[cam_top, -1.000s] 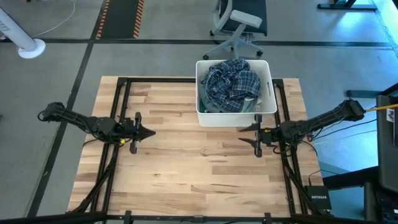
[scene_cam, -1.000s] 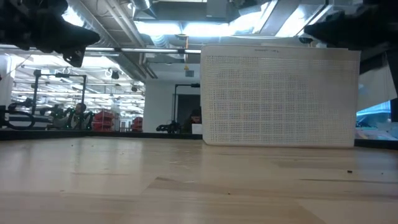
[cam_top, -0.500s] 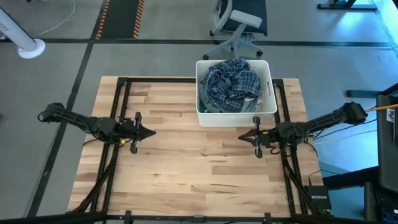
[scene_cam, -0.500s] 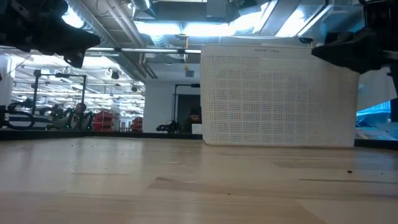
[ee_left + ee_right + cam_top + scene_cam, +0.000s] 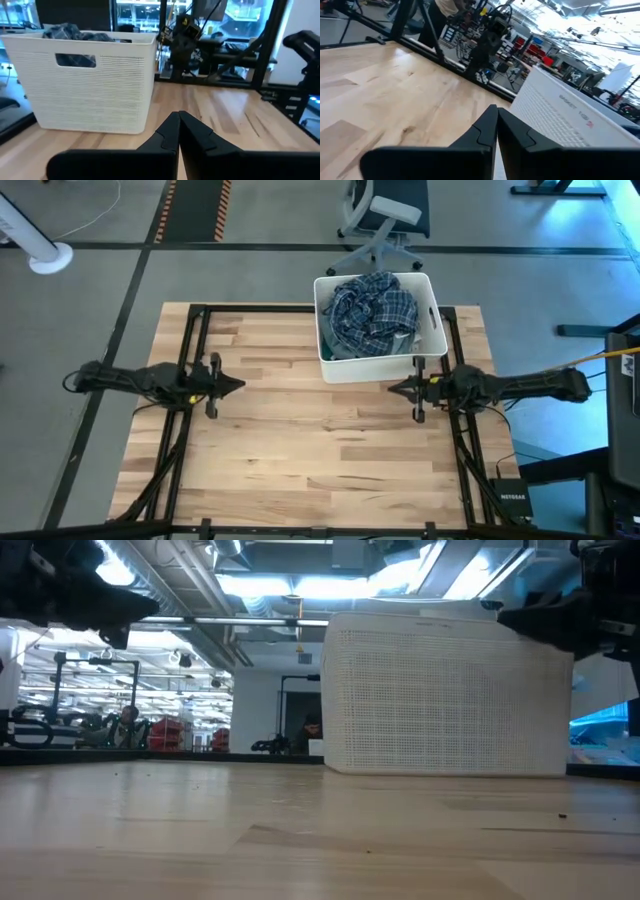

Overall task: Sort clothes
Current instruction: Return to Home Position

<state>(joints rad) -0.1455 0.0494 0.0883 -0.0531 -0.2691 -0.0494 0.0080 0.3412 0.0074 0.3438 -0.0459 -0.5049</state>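
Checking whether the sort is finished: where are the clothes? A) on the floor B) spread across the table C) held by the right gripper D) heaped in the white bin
D: the high view shows the clothes, plaid on top, heaped inside the white bin, while the left gripper and right gripper are shut on nothing.

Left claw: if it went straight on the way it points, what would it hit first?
Probably the right claw, facing it across the table. The left claw looks to pass just clear of the white bin, though depth is unclear.

soft plaid cloth (image 5: 372, 312) fills a matt, finely textured plastic bin (image 5: 372, 369) on a smooth wood table (image 5: 300, 442).
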